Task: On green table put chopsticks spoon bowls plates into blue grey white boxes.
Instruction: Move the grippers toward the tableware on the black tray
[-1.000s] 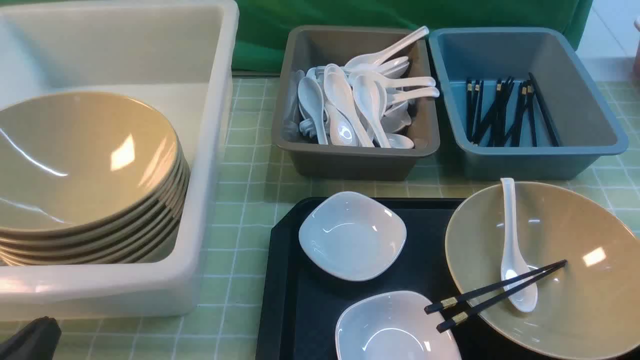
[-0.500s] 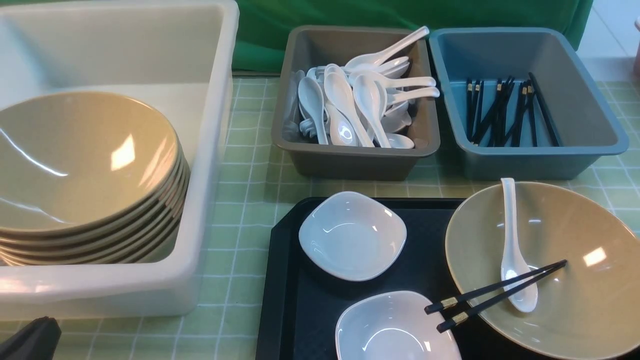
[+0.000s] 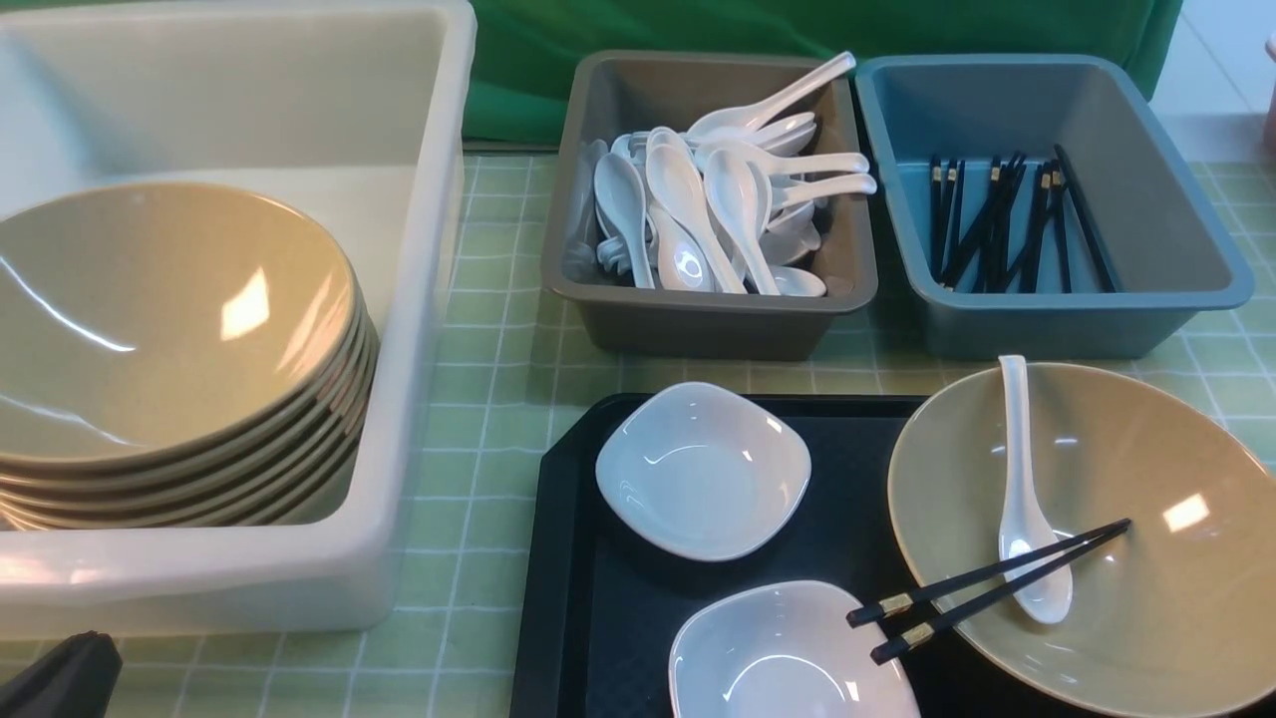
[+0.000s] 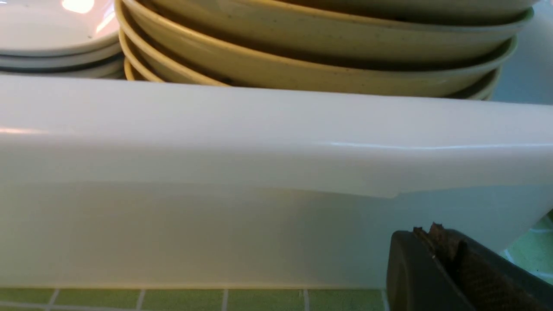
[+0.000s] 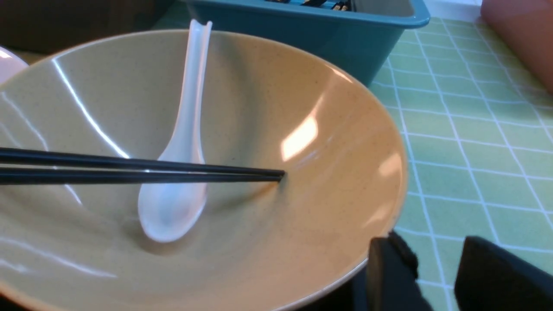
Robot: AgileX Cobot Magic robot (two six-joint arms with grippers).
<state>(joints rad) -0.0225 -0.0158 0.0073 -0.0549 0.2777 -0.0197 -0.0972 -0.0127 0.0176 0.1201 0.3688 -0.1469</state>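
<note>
A tan bowl (image 3: 1166,598) stands on the right of a black tray, holding a white spoon (image 3: 1025,499) with black chopsticks (image 3: 987,588) laid across it. Two white plates (image 3: 703,469) (image 3: 788,658) sit on the tray's left. My right gripper (image 5: 434,248) is open with nothing between its fingers, just outside the bowl's (image 5: 302,108) rim, over the green table (image 5: 475,151). My left gripper (image 4: 436,233) is shut and empty, low in front of the white box's (image 4: 259,172) near wall. Only its dark tip (image 3: 60,678) shows in the front view.
The white box (image 3: 429,299) at the left holds a stack of tan bowls (image 3: 169,329) and some white plates (image 4: 56,39). The grey box (image 3: 698,324) behind the tray is full of spoons. The blue box (image 3: 1077,324) holds several chopsticks. The black tray (image 3: 578,558) lies near the front.
</note>
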